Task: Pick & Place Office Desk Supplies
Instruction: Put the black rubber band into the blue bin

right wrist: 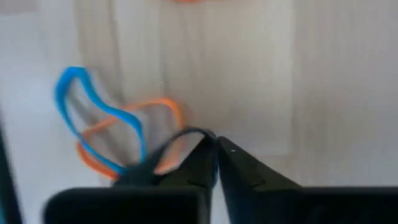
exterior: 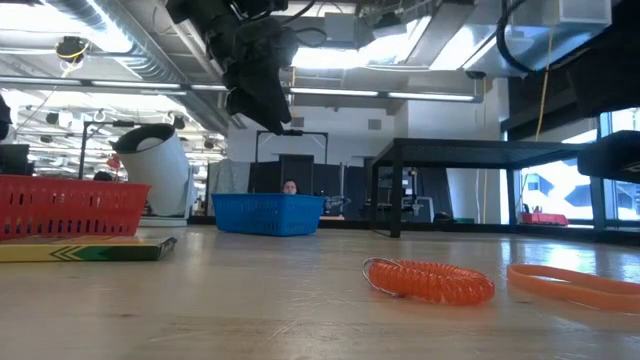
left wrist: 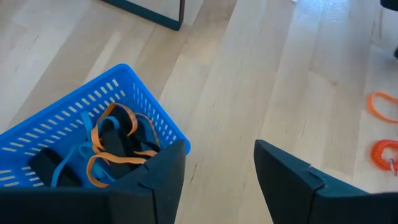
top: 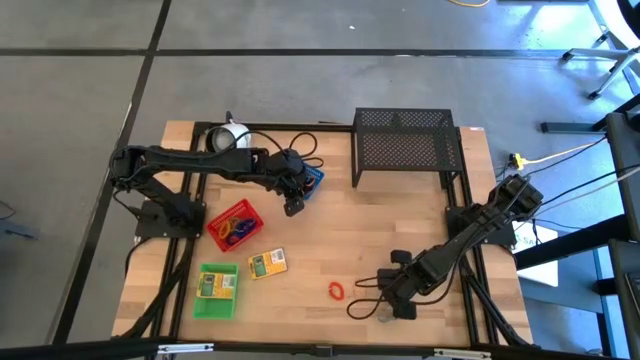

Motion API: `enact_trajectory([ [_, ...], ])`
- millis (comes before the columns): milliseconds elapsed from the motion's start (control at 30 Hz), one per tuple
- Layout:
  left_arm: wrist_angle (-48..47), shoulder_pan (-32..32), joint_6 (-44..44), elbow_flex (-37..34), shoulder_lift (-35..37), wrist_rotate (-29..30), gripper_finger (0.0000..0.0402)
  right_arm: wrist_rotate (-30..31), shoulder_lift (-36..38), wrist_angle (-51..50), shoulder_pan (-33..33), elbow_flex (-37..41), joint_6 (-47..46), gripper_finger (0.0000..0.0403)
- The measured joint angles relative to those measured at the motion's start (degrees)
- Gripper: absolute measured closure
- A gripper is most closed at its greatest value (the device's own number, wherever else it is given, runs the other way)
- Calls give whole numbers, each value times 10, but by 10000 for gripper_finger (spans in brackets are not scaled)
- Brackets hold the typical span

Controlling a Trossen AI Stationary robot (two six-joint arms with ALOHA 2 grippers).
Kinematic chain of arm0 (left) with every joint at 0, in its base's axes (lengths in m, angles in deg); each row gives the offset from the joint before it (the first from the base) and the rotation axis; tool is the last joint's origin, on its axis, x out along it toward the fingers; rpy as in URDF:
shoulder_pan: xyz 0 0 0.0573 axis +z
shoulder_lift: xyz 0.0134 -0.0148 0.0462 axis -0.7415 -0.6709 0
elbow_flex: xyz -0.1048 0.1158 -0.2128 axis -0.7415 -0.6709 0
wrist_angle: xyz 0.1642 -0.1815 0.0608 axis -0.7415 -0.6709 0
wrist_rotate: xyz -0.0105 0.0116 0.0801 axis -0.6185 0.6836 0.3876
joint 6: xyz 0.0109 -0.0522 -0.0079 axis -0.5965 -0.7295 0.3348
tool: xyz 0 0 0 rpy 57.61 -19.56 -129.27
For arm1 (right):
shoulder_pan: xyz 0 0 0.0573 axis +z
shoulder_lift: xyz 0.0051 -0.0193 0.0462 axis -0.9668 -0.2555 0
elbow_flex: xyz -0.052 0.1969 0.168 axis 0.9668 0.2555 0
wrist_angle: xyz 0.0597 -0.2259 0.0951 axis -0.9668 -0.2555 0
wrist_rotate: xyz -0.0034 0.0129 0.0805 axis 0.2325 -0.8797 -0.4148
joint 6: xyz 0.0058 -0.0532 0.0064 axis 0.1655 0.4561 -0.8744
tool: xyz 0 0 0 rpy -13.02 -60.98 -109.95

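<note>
A black wire-mesh rack and a white round object crowd the far edge of the pale wooden desk. The left end effector, fingers apart, hangs beside the slotted blue tray of loops. The right end effector, fingers together, pinches a thin black loop beside blue and orange bands. A coiled orange loop lies near the yellow-green box.

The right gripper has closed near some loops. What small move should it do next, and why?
Probably a short lift straight up. The right gripper is shut on a black loop, with the blue loop and orange loop lying close beside it; lifting would show whether they come along.
</note>
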Motion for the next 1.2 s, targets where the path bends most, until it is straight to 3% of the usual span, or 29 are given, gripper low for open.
enact_trajectory([
  [200,0,0,1,0,0,0,219,-12,0,31,5,0,10,393],
  [533,2,0,-19,0,0,1,219,38,17,30,17,0,-73,398],
  [633,2,0,-24,0,0,0,220,89,31,17,18,0,-83,398],
  [900,36,-12,8,0,0,-23,221,313,73,-31,-2,0,-199,397],
  [1033,64,-33,73,0,0,-74,221,380,94,-31,-30,0,-203,397],
  [1200,88,-63,138,0,0,-74,219,427,117,-18,-79,0,-203,397],
])
